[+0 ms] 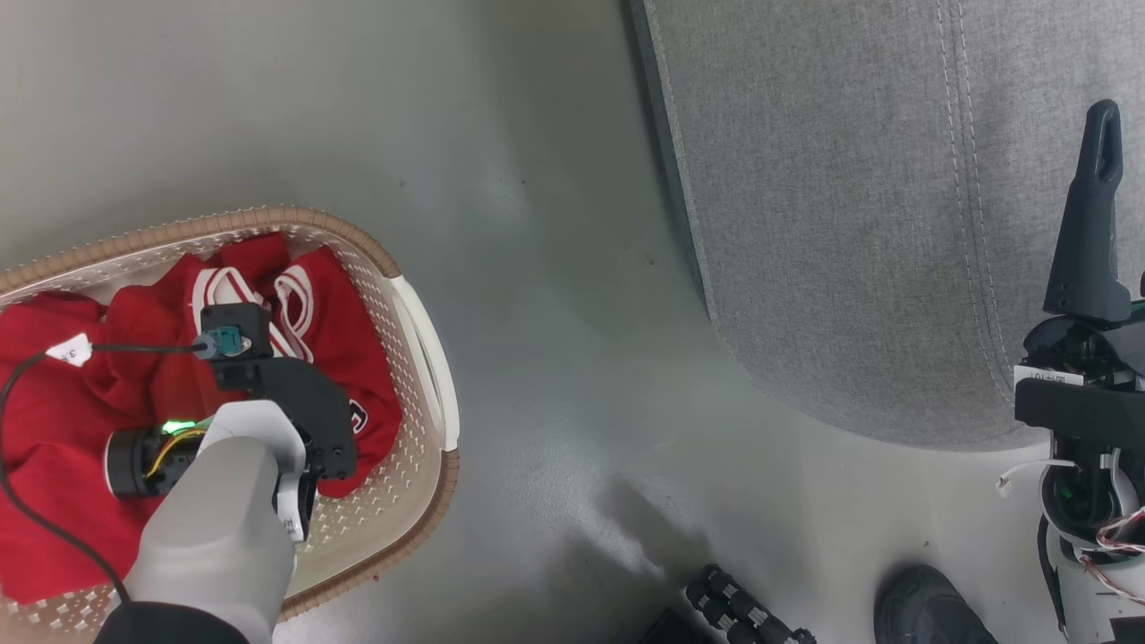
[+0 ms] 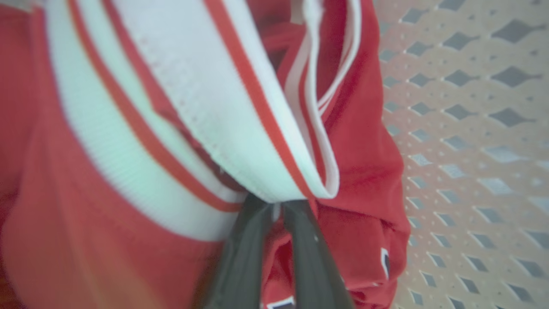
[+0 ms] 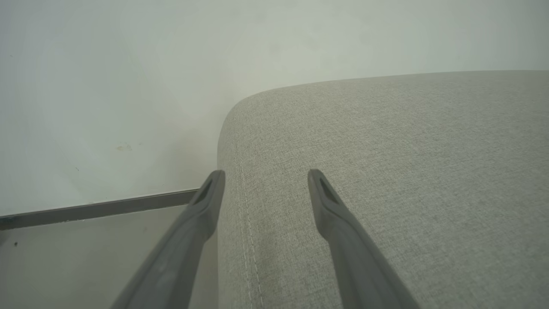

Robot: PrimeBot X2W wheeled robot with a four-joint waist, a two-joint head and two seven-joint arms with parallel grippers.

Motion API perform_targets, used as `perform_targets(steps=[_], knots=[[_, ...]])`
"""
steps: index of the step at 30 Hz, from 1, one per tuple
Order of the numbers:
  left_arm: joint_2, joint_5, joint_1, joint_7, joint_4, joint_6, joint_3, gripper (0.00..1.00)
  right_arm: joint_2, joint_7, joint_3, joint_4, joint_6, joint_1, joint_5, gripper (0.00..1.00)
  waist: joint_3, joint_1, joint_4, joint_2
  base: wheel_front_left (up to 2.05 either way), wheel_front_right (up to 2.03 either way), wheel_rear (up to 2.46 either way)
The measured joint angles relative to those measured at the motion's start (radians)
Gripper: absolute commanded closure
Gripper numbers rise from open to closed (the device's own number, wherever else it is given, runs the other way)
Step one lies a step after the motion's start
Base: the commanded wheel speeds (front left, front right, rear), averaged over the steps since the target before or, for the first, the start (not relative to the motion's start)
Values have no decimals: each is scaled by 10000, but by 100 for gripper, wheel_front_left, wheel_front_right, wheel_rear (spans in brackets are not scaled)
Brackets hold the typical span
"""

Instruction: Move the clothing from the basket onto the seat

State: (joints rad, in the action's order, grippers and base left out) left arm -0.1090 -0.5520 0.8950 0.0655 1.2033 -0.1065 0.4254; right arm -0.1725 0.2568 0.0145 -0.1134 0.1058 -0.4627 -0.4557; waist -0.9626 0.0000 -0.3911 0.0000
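The left gripper (image 2: 278, 205) is nearest the lens. Its two dark fingers are drawn almost together, pinching the folded edge of a white band with red stripes. That grip on a firm hem, rather than on loose cloth, looks chosen so the piece will lift without slipping. The clothing (image 1: 54, 447) lies heaped inside the basket (image 1: 268, 216), and the left arm reaches straight down into the basket from above. The pinched band sits toward the basket's right wall, whose perforated plastic shows just beside the red folds in the left wrist view.

To the right of the basket is bare floor (image 1: 555, 358). Farther right, well apart from the basket, is the seat (image 1: 850, 224), with nothing on the part in view. The right gripper (image 3: 266, 177) hangs over the seat's edge, on the side away from the basket. Its fingers are spread wide and hold nothing; I judge it is parked clear of the drop area.

Counted: one basket, one seat, two grippers and one white tag (image 1: 70, 349). The number of garments cannot be told from the heap.
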Motion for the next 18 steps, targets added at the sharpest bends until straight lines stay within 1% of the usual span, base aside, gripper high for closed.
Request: perform_targets(steps=[7, 15, 18], knots=[[205, -12, 71, -90, 165, -77, -25, 100, 27, 0, -67, 203, 61, -89, 161, 0, 169, 0, 97, 0, 0, 0, 0], [441, -10, 31, -571, 171, -65, 63, 100, 19, 0, -105, 500, 88, -182, 257, 0, 718, -1, 351, 0, 0, 0, 0], [502, -10, -28, -709, 173, 109, 134, 100, 12, 0, -88, 642, 90, -179, 345, 0, 994, 0, 492, 0, 0, 0, 0]])
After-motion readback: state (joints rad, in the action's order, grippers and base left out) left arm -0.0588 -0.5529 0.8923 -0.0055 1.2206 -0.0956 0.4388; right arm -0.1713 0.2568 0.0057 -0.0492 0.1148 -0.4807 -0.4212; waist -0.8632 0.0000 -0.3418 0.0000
